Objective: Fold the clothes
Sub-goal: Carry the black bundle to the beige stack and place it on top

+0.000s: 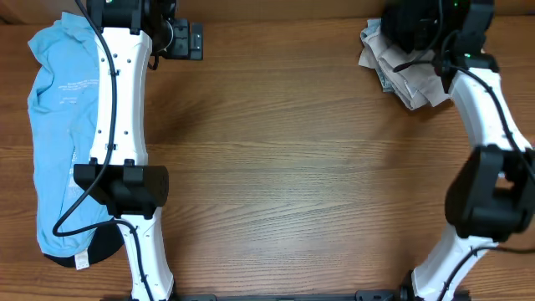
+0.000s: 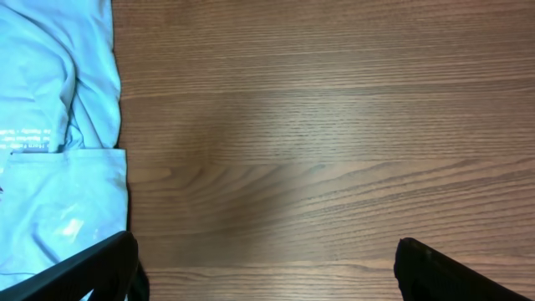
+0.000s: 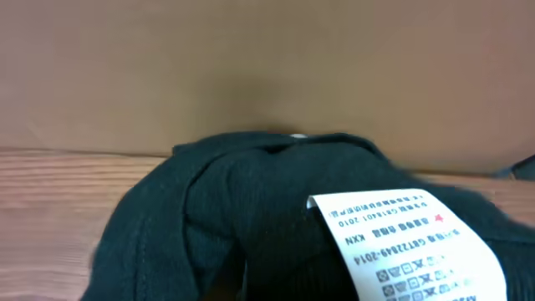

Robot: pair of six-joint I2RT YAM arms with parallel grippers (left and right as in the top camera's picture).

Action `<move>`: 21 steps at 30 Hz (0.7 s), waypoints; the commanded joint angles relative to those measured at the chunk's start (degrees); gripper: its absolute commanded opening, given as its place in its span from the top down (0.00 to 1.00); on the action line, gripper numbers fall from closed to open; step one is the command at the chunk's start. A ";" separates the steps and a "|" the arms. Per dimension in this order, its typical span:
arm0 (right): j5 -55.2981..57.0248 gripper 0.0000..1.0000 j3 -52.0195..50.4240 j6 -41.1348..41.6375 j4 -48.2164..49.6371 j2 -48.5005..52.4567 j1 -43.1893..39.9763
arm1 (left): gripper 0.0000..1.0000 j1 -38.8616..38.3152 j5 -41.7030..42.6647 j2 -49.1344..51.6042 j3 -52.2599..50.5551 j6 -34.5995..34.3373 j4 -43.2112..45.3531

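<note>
A light blue printed T-shirt [image 1: 63, 125] lies flat along the table's left side and also shows in the left wrist view [image 2: 54, 142]. A dark garment with a white tag [image 1: 81, 261] sticks out under its near end. My left gripper [image 1: 182, 38] is open and empty over bare wood at the back, right of the shirt [image 2: 267, 276]. Beige and cream clothes [image 1: 405, 75] are piled at the back right. My right gripper [image 1: 411, 25] is above that pile. A bunched black garment [image 3: 251, 226] with a white care tag [image 3: 401, 242] fills its jaws and hides the fingers.
The wooden table [image 1: 301, 167] spreads between the two arms. A brown wall [image 3: 251, 67] stands just behind the table's back edge. The left arm's links [image 1: 121, 180] lie over the blue shirt's right edge.
</note>
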 commanded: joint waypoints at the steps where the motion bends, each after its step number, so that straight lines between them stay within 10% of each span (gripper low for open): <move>1: -1.70 0.96 1.33 -2.34 3.74 2.78 -2.29 | 0.00 0.52 -0.15 0.55 0.31 1.11 0.24; 7: -1.66 0.85 1.36 1.49 -6.97 4.17 -4.94 | 0.00 0.52 -0.13 0.55 0.31 1.11 0.37; 11: -1.70 0.25 1.42 8.33 -17.81 3.26 -6.34 | 0.00 0.52 -0.11 0.55 0.31 1.09 0.31; 15: -3.67 0.00 1.55 9.77 -25.38 0.83 -6.47 | 0.00 0.52 -0.09 0.55 0.31 1.09 0.31; 21: -8.20 0.00 1.57 9.79 -31.50 -9.60 -6.47 | 0.00 0.52 -0.13 0.55 0.31 1.11 -0.37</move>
